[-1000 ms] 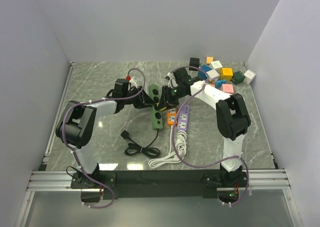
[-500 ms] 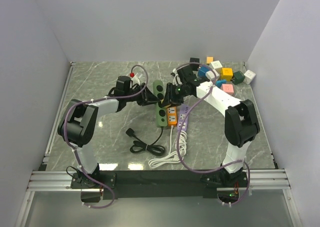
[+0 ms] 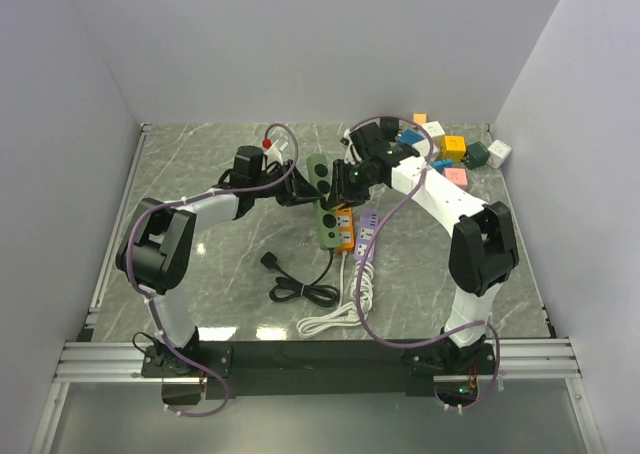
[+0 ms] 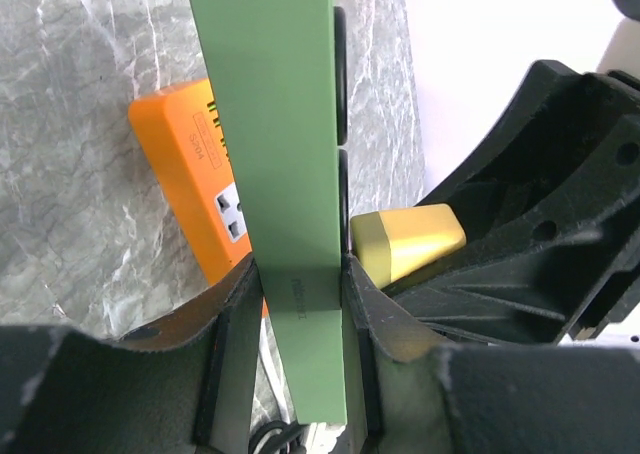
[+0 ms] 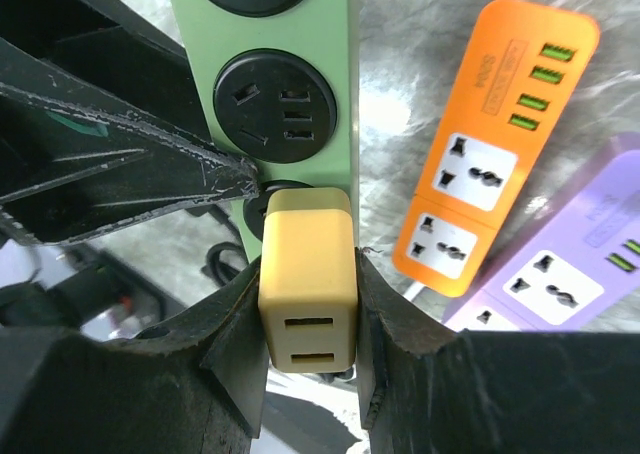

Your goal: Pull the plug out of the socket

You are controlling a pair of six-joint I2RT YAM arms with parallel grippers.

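Observation:
The green power strip (image 3: 322, 212) is tilted up off the table at the middle. My left gripper (image 3: 303, 188) is shut on its socket face and back; the left wrist view shows the strip (image 4: 270, 124) clamped between my left gripper (image 4: 300, 286) jaws. A yellow plug (image 5: 307, 274) sits in the strip's (image 5: 300, 34) lower round socket, pressed against its face. My right gripper (image 5: 308, 269) is shut on the plug's sides. The plug also shows in the left wrist view (image 4: 405, 242). In the top view my right gripper (image 3: 341, 181) meets the strip from the right.
An orange strip (image 3: 344, 228) and a purple strip (image 3: 366, 236) lie just right of the green one. A black cord (image 3: 300, 290) and a white cord (image 3: 345, 309) coil in front. Several coloured adapters (image 3: 452, 150) are piled at the back right.
Both grippers and the green strip have moved back and to the right together. The black cord has been dragged right along the table. The plug stays against the strip.

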